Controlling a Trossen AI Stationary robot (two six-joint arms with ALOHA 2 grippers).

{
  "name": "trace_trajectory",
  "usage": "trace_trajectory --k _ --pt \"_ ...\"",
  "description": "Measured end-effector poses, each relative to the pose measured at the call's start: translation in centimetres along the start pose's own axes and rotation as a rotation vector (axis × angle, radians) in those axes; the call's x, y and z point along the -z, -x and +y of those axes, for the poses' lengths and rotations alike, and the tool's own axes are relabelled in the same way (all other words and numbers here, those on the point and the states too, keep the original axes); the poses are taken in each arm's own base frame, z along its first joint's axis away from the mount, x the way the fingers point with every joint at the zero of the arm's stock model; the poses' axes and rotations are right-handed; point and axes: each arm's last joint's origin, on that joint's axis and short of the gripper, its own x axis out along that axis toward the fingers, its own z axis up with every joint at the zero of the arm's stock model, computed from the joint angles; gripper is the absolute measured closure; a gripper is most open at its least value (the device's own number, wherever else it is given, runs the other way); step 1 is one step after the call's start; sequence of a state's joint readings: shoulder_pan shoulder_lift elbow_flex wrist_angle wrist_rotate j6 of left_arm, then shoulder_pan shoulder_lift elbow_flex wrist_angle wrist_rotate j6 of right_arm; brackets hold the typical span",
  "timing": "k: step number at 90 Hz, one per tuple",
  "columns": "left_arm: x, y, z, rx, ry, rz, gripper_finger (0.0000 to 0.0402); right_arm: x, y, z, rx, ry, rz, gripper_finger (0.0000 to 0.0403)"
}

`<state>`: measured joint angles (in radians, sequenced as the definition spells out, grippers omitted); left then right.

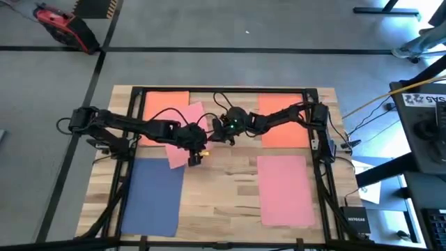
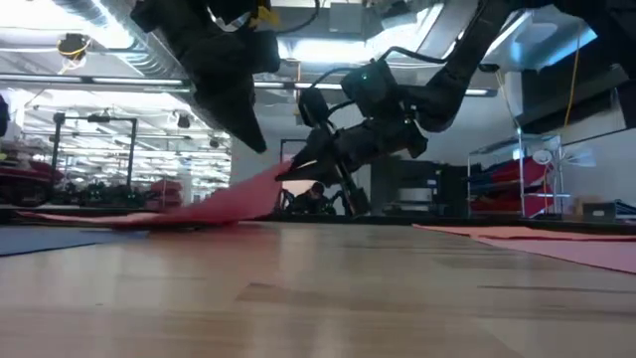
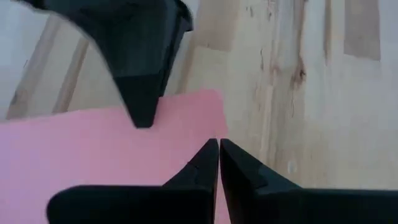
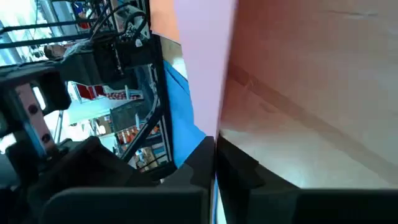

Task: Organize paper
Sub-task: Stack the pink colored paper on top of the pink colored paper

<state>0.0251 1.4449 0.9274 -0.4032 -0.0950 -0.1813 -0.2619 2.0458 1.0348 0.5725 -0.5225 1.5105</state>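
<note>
Near sheets: a blue sheet (image 1: pixel 155 196) lies flat at the lower left of the high view, a pink sheet (image 1: pixel 286 189) at the lower right, both on the desk (image 1: pixel 223 181).
Loose pink sheet (image 1: pixel 182 134): left of centre, skewed, its long axis running from upper left down to lower right; in the low view one edge is raised off the desk.
Left gripper (image 1: pixel 196 155): at the sheet's lower corner; jaws closed together above the pink sheet, not gripping it.
Right gripper (image 1: pixel 217 126): at the sheet's upper right edge; jaws pressed together on the thin pink edge, lifting it.
Key relation: only the right gripper holds the sheet, the left hovers above it; the matching pink sheet lies toward the lower right, on the right arm's side.
Far sheets: two orange sheets (image 1: pixel 166 104) at the upper left and upper right.
</note>
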Motion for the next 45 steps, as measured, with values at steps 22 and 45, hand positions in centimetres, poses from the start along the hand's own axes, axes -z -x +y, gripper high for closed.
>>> trace_trajectory --k 22,45 --pt "-1.1 4.8 1.6 -0.035 0.191 -0.188 0.0401 0.5 0.9 0.8 0.046 0.057 0.012 0.0403" --pt "-2.4 10.6 3.4 0.012 0.399 -0.509 0.0401 2.5 4.6 2.9 0.24 0.165 0.039 0.0403"
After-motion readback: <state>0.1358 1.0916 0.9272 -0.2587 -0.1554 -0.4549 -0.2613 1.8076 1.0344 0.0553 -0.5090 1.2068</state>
